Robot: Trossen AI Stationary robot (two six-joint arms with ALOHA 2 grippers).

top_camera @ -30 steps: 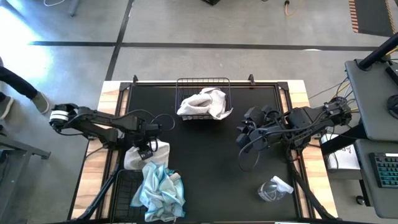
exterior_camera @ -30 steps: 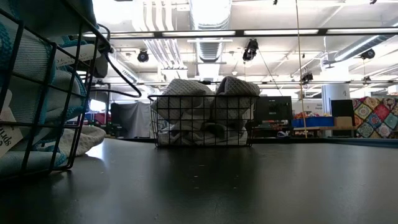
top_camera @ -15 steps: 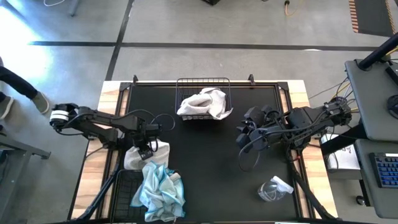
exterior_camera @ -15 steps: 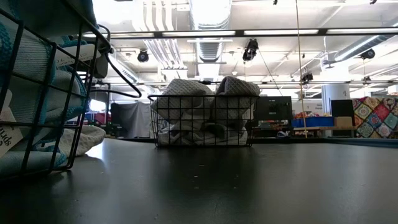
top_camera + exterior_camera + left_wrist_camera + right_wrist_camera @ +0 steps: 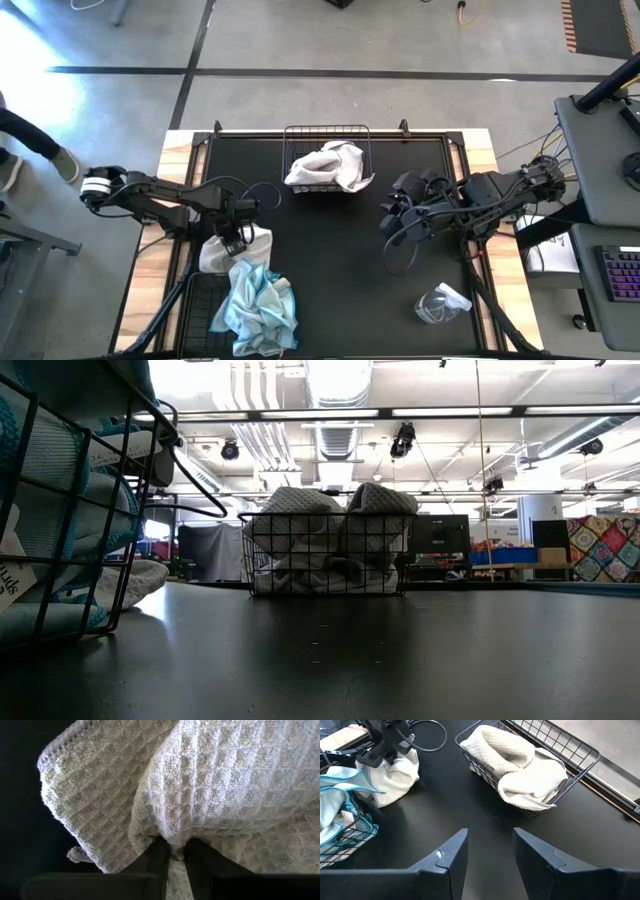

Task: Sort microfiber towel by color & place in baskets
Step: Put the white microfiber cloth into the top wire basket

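White microfiber towel (image 5: 232, 247) lay bunched on the black mat (image 5: 340, 270) of the bench, just beside the near basket (image 5: 205, 310), which was heaped with light blue towels (image 5: 255, 305). My left gripper (image 5: 237, 238) was down on the white towel, and my left wrist view showed the two dark fingers (image 5: 159, 854) pinched tight on a fold of its waffle weave (image 5: 220, 785). My right gripper (image 5: 489, 852) waited over the mat's right side with its fingers spread apart and nothing between them. The far basket (image 5: 327, 140) already held white towels (image 5: 330, 167), one hanging over its rim. I judged I was at the pickup of the last loose white towel. Next I would need to lift it clear of the near basket's rim, so it would not snag the blue pile, then carry it across to the far basket and release it there. A clear plastic wrapper (image 5: 440, 303) lay well apart, near the right front.
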